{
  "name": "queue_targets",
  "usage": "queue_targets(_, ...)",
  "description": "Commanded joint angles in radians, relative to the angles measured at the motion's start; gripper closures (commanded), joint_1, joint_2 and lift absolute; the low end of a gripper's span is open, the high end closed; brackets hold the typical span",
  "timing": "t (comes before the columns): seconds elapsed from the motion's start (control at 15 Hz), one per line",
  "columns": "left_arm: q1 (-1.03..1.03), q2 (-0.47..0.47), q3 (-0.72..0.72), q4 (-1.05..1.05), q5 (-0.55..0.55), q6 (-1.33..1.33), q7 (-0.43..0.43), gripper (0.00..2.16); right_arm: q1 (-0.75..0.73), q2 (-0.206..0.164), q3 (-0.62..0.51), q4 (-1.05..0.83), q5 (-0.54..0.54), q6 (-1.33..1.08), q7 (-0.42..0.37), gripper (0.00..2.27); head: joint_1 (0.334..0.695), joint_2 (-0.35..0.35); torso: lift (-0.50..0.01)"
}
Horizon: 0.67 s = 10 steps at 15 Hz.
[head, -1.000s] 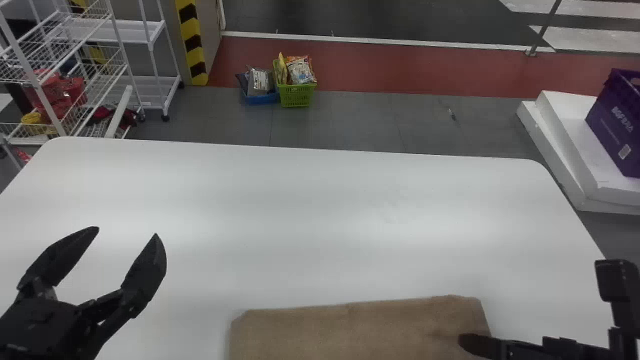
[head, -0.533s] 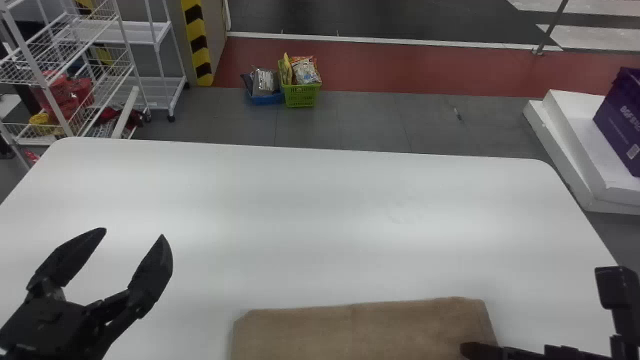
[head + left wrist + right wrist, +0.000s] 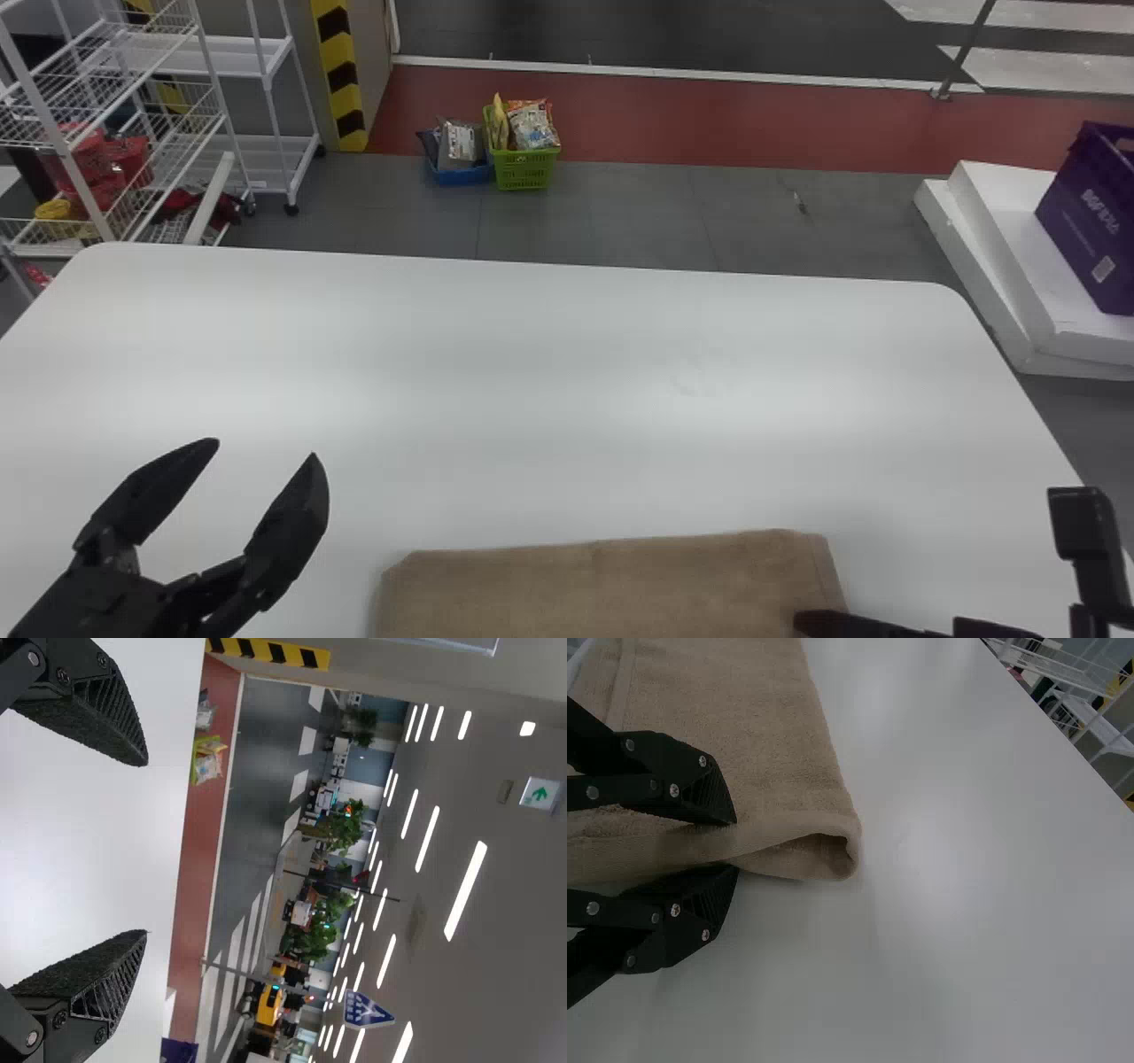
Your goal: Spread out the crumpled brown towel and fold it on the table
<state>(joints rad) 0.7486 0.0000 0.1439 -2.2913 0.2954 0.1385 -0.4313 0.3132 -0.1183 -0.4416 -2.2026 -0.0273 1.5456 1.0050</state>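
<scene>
At the head view's lower left, my left gripper (image 3: 266,447) is open above the table (image 3: 532,372), apart from the towel. Its spread fingers show in the left wrist view, where the left gripper (image 3: 147,848) holds nothing. The brown towel (image 3: 611,585) lies folded with a fairly straight far edge. My right gripper (image 3: 819,623) is at its right edge. In the right wrist view, the right gripper (image 3: 735,844) is shut on the edge of the towel (image 3: 735,718), one finger on each side; the layers bulge into a small hollow at the corner beyond.
White wire shelving (image 3: 168,133) stands past the table's far left. On the floor behind are a green basket (image 3: 524,168) and a blue one (image 3: 462,175). A purple crate (image 3: 1085,221) rests on white blocks (image 3: 1019,266) at the right.
My left gripper has moved rightward and nearer the robot, still open. The towel has shifted a little to the left, together with my right gripper.
</scene>
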Motion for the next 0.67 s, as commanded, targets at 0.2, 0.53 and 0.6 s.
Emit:
queue_targets(0.2, 0.114, -0.003, 0.034, -0.129, 0.163, 0.208, -0.098, 0.15, 0.007, 0.005, -0.031, 0.001, -0.011, 0.027, 0.000, 0.85, 0.695, -0.154, -0.127)
queue_targets(0.53, 0.147, -0.003, 0.006, -0.146, 0.102, 0.364, -0.145, 0.15, 0.014, 0.020, -0.034, 0.012, -0.013, 0.027, 0.000, 0.85, 0.695, -0.221, -0.127)
queue_targets(0.6, 0.156, -0.003, -0.021, -0.146, 0.070, 0.373, -0.150, 0.15, 0.014, 0.020, -0.037, 0.018, -0.013, 0.027, 0.000, 0.85, 0.695, -0.232, -0.127)
